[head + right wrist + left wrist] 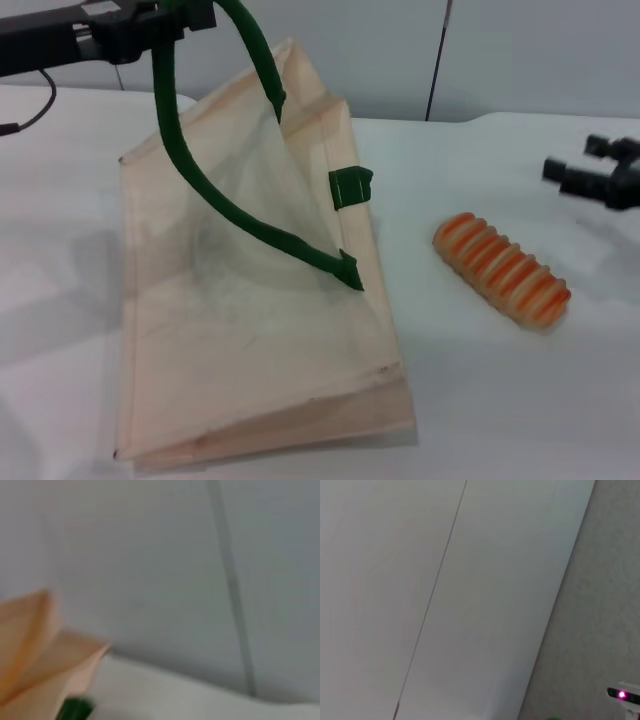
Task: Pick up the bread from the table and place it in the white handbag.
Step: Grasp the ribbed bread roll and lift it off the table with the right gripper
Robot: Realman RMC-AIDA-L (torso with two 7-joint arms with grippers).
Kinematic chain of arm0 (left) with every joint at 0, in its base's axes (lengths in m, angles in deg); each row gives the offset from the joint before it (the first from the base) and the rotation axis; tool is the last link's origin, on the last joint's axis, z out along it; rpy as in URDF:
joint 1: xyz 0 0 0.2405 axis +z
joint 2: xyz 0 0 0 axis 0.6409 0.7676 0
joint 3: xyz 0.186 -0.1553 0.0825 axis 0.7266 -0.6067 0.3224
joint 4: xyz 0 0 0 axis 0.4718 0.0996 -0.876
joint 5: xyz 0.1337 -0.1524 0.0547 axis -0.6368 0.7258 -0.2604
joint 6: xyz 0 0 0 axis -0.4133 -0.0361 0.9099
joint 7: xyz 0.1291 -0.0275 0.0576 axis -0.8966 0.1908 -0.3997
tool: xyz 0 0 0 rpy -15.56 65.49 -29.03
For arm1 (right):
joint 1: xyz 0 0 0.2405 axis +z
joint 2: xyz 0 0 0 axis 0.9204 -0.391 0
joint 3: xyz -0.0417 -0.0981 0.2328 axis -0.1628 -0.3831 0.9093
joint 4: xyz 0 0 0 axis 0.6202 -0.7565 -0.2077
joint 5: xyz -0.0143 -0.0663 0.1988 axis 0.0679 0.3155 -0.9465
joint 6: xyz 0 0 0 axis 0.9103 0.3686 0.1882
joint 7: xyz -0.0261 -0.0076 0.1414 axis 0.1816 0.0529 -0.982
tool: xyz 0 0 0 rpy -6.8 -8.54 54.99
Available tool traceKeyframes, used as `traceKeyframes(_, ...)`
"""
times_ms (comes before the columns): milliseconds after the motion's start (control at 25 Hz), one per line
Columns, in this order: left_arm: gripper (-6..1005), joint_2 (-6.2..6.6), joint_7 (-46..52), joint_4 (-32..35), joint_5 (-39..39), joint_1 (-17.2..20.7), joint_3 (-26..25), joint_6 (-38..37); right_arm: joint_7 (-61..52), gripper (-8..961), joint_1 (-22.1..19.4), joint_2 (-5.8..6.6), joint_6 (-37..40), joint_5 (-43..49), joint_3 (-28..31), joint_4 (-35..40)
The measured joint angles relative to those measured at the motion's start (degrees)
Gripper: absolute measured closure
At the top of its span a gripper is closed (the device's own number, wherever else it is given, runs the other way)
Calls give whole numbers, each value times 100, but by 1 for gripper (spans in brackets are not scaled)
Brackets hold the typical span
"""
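Observation:
The white handbag (250,310) lies on the table (500,400) left of centre, its mouth pulled up and open. My left gripper (172,16), at the top left, is shut on one dark green handle (190,170) and holds it up. The other handle end (350,186) hangs at the bag's right edge. The bread (502,268) lies on the table to the right of the bag, apart from it. My right gripper (578,160) is open and empty at the far right, beyond the bread. The right wrist view shows the bag's upper edge (30,650).
A grey panelled wall (500,50) stands behind the table. A dark cable (30,115) runs at the far left. A small device with a pink light (622,694) shows in the left wrist view.

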Motion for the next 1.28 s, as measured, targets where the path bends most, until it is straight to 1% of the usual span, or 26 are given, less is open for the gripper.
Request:
traceKeyframes(160, 870, 2, 12, 0, -44, -43, 0, 0, -88, 137, 58, 0, -521, 816, -50, 304)
traceKeyframes(280, 870, 3, 17, 0, -51, -50, 0, 37, -78, 139, 151, -33, -624, 1234, -82, 366)
traceKeyframes(520, 870, -18, -17, 0, -51, -48, 0, 63, 144, 142, 378, -240, -369, 1909, -148, 331)
traceKeyframes(680, 870, -50, -58, 0, -52, -55, 0, 69, 152, 144, 410, -242, -339, 1965, -186, 233)
traceKeyframes(880, 871, -56, -63, 13, -51, -56, 0, 75, 132, 147, 436, -232, -240, 1990, -263, 102)
traceKeyframes(1120, 871, -57, -63, 30, -50, -55, 0, 120, -68, 150, 479, -238, 153, 2014, -333, -13)
traceKeyframes(1280, 871, -57, -62, 33, -49, -48, 0, 127, -87, 152, 537, -234, 230, 2056, -402, -127)
